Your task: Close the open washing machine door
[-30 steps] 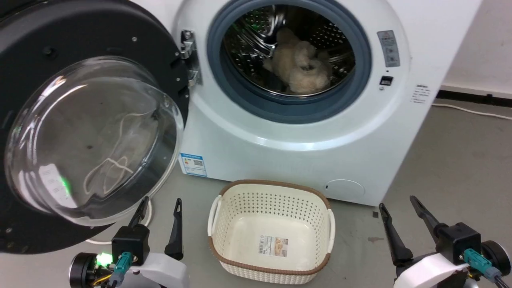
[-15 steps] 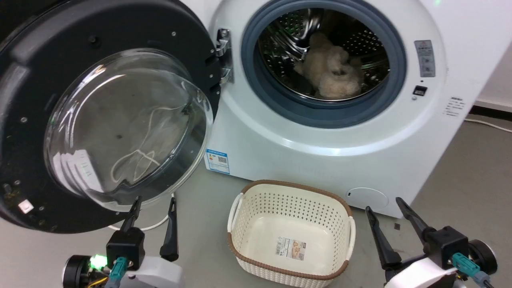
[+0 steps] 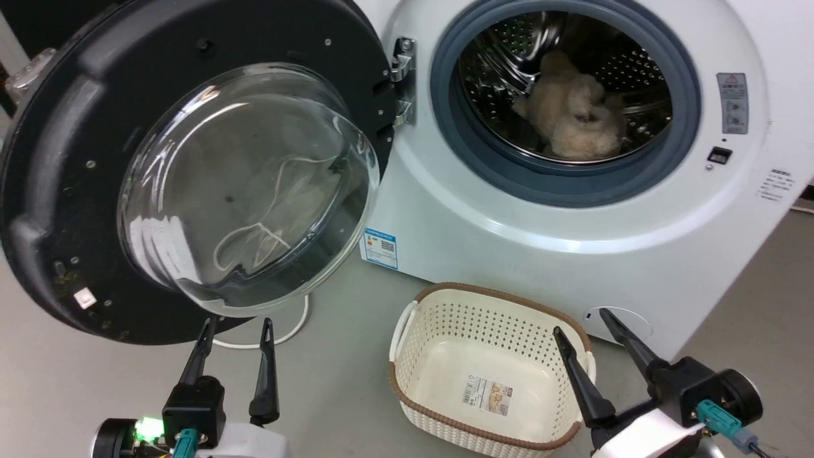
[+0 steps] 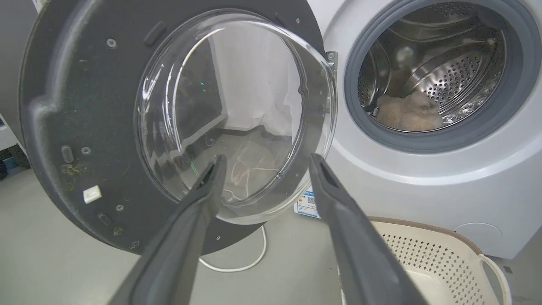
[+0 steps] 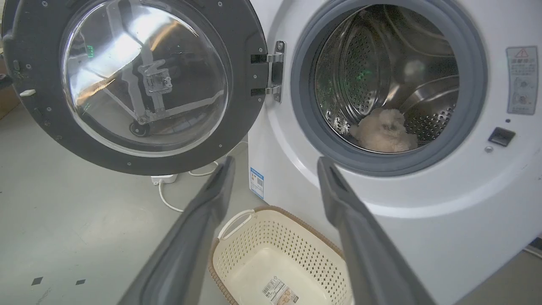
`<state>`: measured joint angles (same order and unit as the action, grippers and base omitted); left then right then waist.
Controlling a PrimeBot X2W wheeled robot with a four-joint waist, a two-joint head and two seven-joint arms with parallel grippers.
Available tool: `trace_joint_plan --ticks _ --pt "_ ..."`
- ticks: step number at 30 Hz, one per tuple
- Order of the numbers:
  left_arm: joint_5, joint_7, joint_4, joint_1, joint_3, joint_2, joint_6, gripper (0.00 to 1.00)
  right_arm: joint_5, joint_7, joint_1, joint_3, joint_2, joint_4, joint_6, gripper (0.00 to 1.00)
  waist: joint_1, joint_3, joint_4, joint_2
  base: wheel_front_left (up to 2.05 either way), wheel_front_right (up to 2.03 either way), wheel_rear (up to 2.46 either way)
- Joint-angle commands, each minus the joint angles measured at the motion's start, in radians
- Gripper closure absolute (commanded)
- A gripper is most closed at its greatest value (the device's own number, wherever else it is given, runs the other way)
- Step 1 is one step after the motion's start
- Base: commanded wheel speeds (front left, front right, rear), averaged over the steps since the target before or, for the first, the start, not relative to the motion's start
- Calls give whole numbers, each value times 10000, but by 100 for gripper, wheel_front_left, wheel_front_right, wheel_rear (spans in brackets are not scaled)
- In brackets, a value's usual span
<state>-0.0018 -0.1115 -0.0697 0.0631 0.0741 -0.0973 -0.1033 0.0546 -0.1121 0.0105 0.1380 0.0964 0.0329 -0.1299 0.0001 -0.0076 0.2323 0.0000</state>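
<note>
The left pincer (image 4: 266,157), fingers spread and empty, points at the washing machine door (image 4: 84,106), swung open just ahead; a cream basket (image 4: 427,254) lies to the pincer's right.

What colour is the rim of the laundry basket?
The basket rim is brown; see head view.

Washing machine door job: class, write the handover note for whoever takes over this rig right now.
Grippers: the left gripper is open and empty, just below the door's lower edge and apparently clear of it. The right gripper is open and empty, by the right end of the basket.
Things: the washing machine door is swung wide open to the left on its hinge. A fluffy beige item lies in the drum.
Done: nothing on the door yet.
Left: swing the door right until it shuts against the washer. The left arm looks nearer.
</note>
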Motion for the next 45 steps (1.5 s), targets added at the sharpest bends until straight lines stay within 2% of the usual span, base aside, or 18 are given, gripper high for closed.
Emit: trace_joint_plan --ticks 1,29,45 --pt "-5 -119 -95 131 22 -83 -81 0 86 -115 197 110 82 69 -4 0 -1 -6 92 0 0 0 0" --pt "-68 -704 -374 444 532 -372 -686 0 486 -699 334 937 379 353 -5 0 -1 19 1281 0 0 0 0" --pt "-174 -1017 -433 457 716 -459 -888 0 737 -1012 259 1361 488 443 -6 0 -1 -14 1886 0 0 0 0"
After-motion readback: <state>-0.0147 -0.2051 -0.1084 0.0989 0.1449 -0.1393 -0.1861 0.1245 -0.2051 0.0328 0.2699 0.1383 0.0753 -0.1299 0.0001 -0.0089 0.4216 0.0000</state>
